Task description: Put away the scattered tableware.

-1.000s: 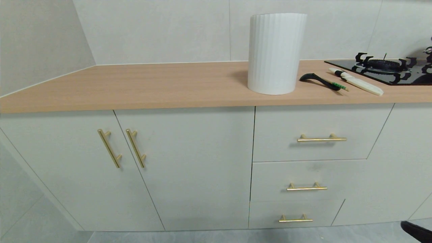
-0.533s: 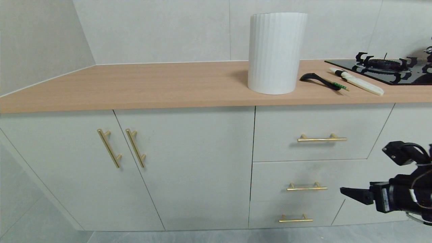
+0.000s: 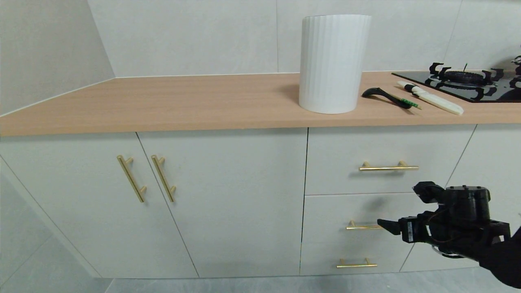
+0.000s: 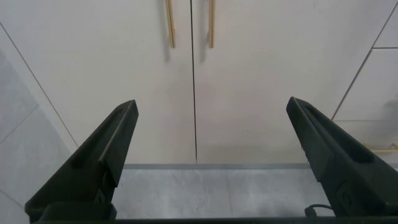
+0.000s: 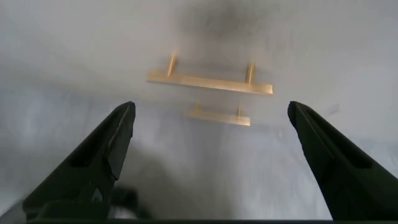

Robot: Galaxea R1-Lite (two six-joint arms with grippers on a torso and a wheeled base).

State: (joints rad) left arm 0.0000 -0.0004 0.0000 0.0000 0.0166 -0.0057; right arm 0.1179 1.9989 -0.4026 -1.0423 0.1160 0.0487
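Wood counter (image 3: 183, 101), tableware (image 3: 431, 101) untouched, well above middle handle (image 3: 368, 226). Right gripper (image 3: 399, 205) spread apart, just beside handle; left gripper (image 4: 211, 102) spread too. Risk: misaligned approach glancing off handle.

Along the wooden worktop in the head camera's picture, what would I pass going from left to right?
white ribbed container → black spoon → white knife → gas hob
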